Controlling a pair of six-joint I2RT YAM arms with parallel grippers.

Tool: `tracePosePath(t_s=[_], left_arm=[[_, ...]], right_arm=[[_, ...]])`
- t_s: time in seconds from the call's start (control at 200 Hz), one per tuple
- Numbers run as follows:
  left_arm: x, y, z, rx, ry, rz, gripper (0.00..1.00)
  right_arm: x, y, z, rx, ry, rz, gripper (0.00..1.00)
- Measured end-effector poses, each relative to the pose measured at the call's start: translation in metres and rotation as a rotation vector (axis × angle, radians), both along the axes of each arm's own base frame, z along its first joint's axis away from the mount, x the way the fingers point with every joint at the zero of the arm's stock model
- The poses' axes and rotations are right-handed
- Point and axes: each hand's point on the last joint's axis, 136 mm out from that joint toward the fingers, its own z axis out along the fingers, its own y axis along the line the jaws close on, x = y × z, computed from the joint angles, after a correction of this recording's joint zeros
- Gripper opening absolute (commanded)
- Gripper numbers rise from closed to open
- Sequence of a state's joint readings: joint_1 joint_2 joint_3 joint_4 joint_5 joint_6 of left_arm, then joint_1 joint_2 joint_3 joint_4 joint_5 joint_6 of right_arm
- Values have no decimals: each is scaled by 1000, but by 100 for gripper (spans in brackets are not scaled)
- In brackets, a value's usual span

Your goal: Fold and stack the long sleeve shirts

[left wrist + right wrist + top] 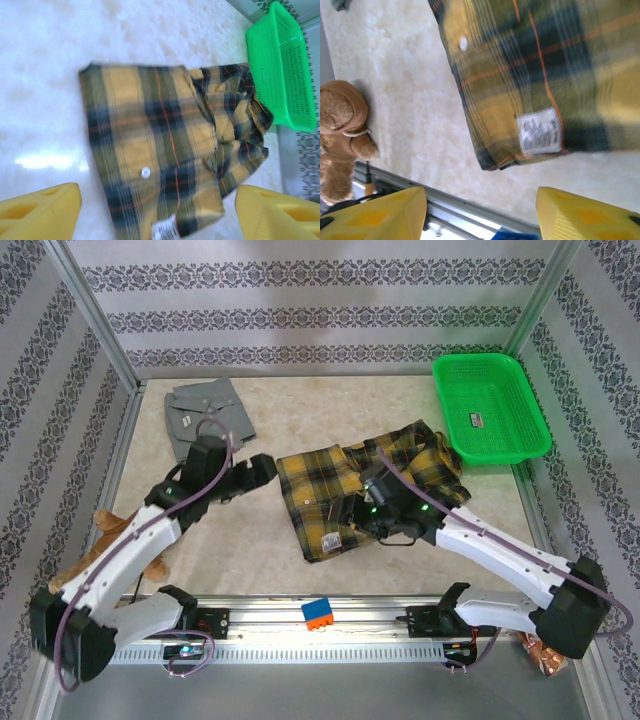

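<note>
plaid shirt (320,502) part-folded | grey shirt (205,410) well apart | left gripper (157,200) spread | right gripper (480,200) spread

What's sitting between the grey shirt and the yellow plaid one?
Nothing lies there: bare table between the grey shirt and plaid shirt, in the top view. The left gripper hovers above that gap.

Robot test cell, laboratory type. Indicators: aluminium frame posts (110,340) enclose a marble-pattern tabletop (300,405). Printed wallpaper panels (320,300) close off the far, left and right sides. The left arm (130,550) and right arm (500,545) are bolted to a slotted aluminium rail (280,640) at the near edge. Exposed cabling (190,662) loops beside the left base.
</note>
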State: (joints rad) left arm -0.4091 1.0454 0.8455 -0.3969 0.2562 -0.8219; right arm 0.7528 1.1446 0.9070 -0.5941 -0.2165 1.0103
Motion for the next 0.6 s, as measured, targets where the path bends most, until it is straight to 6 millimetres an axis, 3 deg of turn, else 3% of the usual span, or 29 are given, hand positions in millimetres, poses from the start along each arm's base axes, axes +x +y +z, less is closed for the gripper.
tracePosePath(t_s=[0.135, 0.275, 0.43, 0.604], left_arm=[[-28, 1, -64, -76, 170, 50, 71], [-39, -15, -115, -135, 310, 74, 69], [-22, -40, -131, -209, 334, 91, 67], [2, -61, -141, -269, 351, 115, 63]], right_arm=[[38, -23, 19, -106, -76, 56, 53], [68, -40, 0, -216, -69, 137, 50], [69, -44, -30, -278, -8, 237, 49], [67, -42, -33, -274, -14, 284, 48]])
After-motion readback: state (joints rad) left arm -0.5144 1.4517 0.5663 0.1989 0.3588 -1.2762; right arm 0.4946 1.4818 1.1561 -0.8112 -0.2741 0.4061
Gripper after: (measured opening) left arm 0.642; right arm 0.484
